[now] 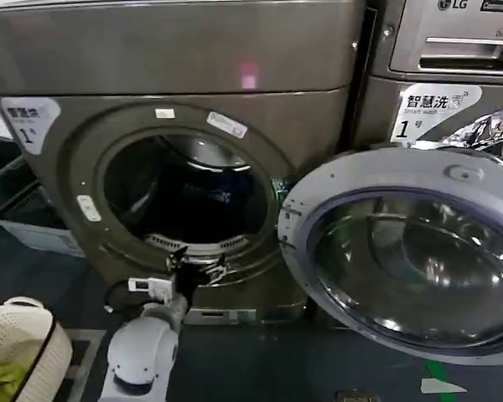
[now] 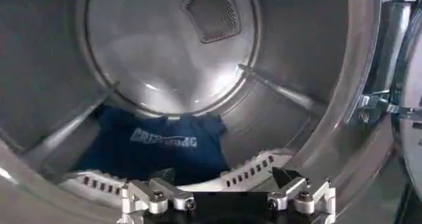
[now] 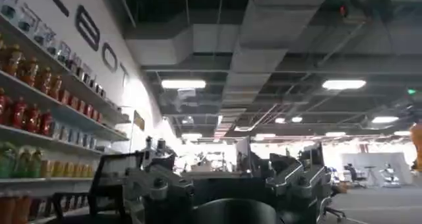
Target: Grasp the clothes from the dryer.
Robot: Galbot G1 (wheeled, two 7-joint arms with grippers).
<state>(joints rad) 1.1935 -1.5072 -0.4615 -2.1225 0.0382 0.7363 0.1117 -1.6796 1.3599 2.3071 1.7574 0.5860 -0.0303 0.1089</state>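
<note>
The dryer (image 1: 193,59) is the bronze-grey machine in front of me, its round porthole open and its glass door (image 1: 344,180) swung out to the right. The clothes (image 2: 158,143), a dark navy garment with pale lettering, lie on the drum floor toward the back. In the head view they show faintly as a dark shape (image 1: 214,194). My left gripper (image 2: 224,178) is open at the porthole's lower lip (image 1: 197,261), facing into the drum, short of the garment and holding nothing. My right gripper (image 3: 227,161) is open and empty, pointing up at the room's ceiling.
A second machine marked LG (image 1: 453,50) stands to the right, behind the open door. A white perforated basket (image 1: 21,339) holding something green sits on the floor at lower left, and a grey crate (image 1: 33,226) beside the dryer. Drum paddles (image 2: 283,90) jut inward.
</note>
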